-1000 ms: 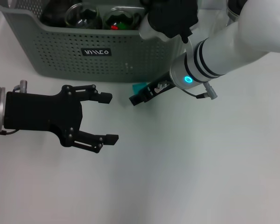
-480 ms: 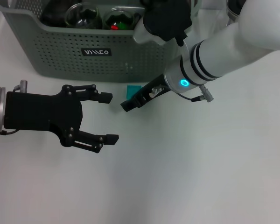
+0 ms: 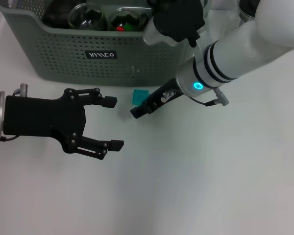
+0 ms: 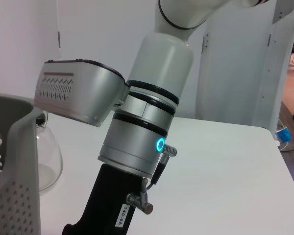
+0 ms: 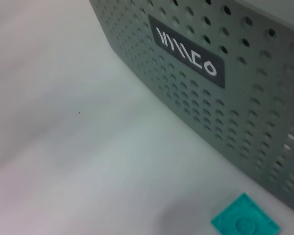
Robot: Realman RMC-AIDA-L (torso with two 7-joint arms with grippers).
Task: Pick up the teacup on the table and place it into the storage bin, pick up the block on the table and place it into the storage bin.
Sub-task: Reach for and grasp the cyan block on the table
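The teal block point(image 3: 139, 95) lies flat on the white table just in front of the storage bin point(image 3: 63, 56), a grey-green perforated basket with a black label. In the right wrist view the block point(image 5: 245, 223) sits close to the bin wall point(image 5: 235, 112). My right gripper point(image 3: 137, 111) reaches down from the right, its tip low over the table right beside the block on the near side. My left gripper point(image 3: 115, 123) hovers open and empty to the left of the block. Round glass vessels point(image 3: 88, 14) lie inside the bin; I cannot tell which is the teacup.
The bin point(image 4: 14, 171) also edges the left wrist view, with a clear glass dome point(image 4: 46, 161) on the table beside it and my right arm point(image 4: 137, 142) in front. More glassware point(image 3: 245, 14) stands at the far right. White table spreads toward me.
My right gripper has shifted left and slightly toward me. The block now shows more fully, a little further left than before. The left arm has not moved.
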